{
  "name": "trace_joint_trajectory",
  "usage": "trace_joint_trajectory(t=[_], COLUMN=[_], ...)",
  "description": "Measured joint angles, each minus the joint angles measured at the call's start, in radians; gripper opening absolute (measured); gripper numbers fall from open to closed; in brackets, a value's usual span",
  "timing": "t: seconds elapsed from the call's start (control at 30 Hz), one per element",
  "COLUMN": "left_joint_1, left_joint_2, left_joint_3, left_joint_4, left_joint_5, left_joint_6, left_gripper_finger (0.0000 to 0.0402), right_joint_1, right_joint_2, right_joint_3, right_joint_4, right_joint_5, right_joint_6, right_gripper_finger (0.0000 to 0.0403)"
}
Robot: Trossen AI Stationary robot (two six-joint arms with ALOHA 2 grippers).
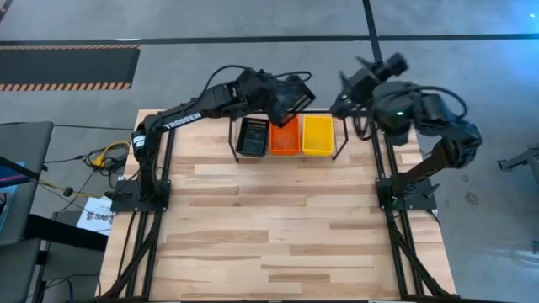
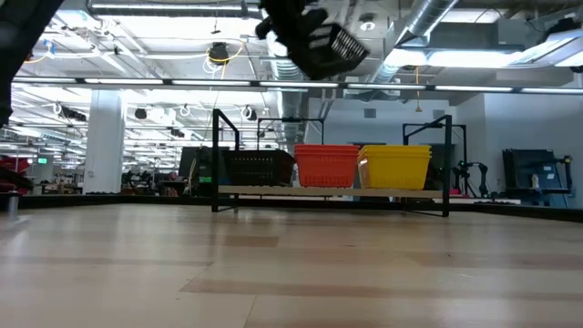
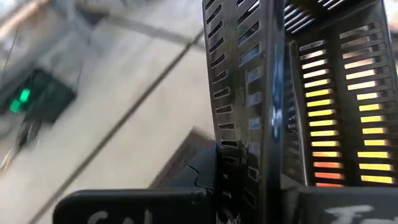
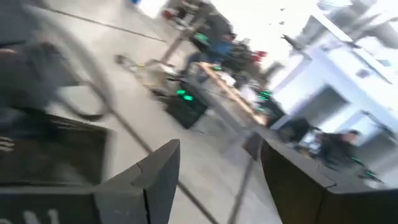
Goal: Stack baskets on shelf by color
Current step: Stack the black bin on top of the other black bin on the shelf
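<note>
While left gripper (image 1: 290,99) clenches slotted black basket (image 1: 295,94) (glossy plastic), right gripper (image 1: 344,99) gapes empty.

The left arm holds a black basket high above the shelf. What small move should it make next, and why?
Probably shift the left gripper toward the black stack and lower it. Its black basket hangs tilted above the orange stack, so it needs levelling over its own colour. The right gripper stands open beside the shelf, empty.
</note>
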Motion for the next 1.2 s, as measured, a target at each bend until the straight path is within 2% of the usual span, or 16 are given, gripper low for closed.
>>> trace_joint_trajectory(t=[0.2,0.37,0.63,0.8,0.93,1.07,1.2], left_joint_1=[0.072,0.133,0.173,0.174,0.169,0.167,0.188], left_joint_2=[-0.002,-0.019,-0.074,-0.085,-0.087,-0.137,-0.279], left_joint_3=[0.0,0.0,0.0,0.0,-0.013,-0.119,-0.287], left_joint_4=[-0.287,-0.426,-0.358,-0.406,-0.406,-0.349,-0.297], left_joint_5=[-0.057,-0.063,0.016,0.005,0.036,0.081,0.095], left_joint_6=[-0.137,-0.217,-0.251,-0.287,-0.295,-0.29,-0.329], left_gripper_finger=[0.0,0.0,0.0,0.0001,0.0001,0.0002,0.0003], right_joint_1=[0.065,0.118,0.153,0.151,0.151,0.151,0.151], right_joint_2=[-0.065,-0.125,-0.185,-0.189,-0.188,-0.184,-0.185], right_joint_3=[0.013,0.013,0.013,0.013,0.013,0.013,0.012], right_joint_4=[-0.117,-0.286,-0.562,-0.634,-0.646,-0.655,-0.657], right_joint_5=[0.196,0.248,0.239,0.22,0.215,0.215,0.214], right_joint_6=[0.04,0.233,0.556,0.614,0.617,0.616,0.616], right_gripper_finger=[0.0224,0.0209,0.0192,0.0186,0.0183,0.0181,0.018])
